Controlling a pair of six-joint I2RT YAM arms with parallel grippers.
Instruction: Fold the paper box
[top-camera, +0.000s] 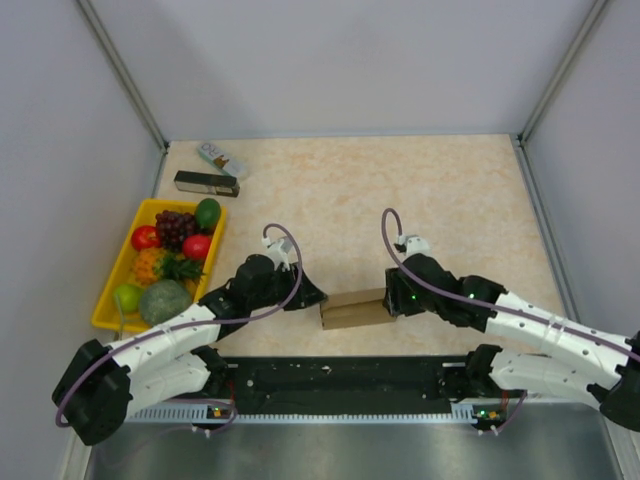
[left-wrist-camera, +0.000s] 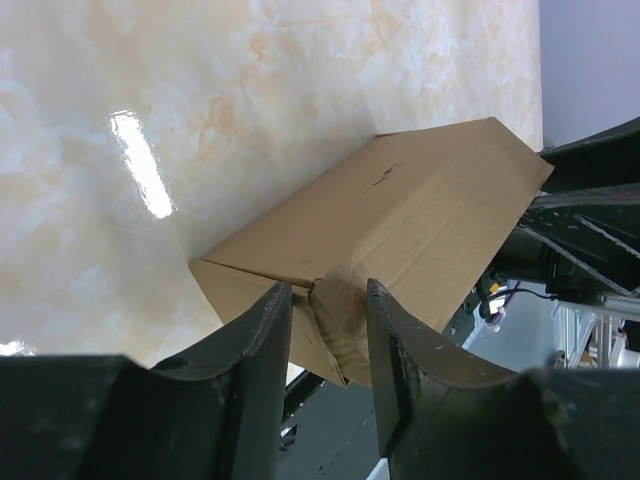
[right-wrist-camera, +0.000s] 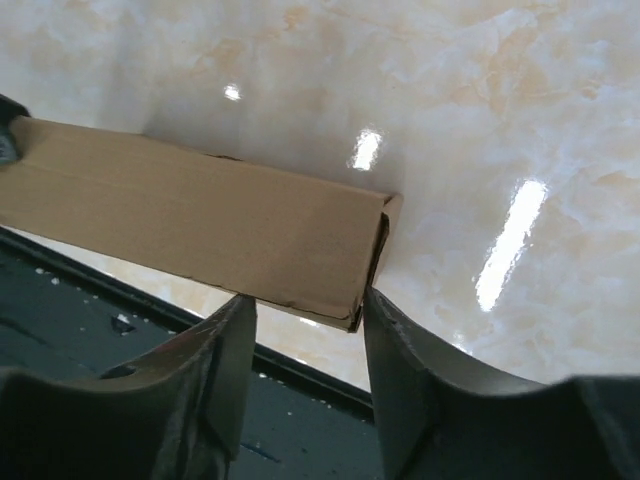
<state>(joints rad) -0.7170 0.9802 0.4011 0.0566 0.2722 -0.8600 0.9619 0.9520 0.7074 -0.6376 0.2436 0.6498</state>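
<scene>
With right hand open at paper box, left hand straddles its flap, grip unclear; fruit tray apart.

1 paper box, 1 tray, 2 grippers

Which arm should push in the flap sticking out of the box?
Left, probably. The box's loose end flap sits between the fingers of the left pincer. The right pincer is at the other end, which looks nearly shut.
</scene>
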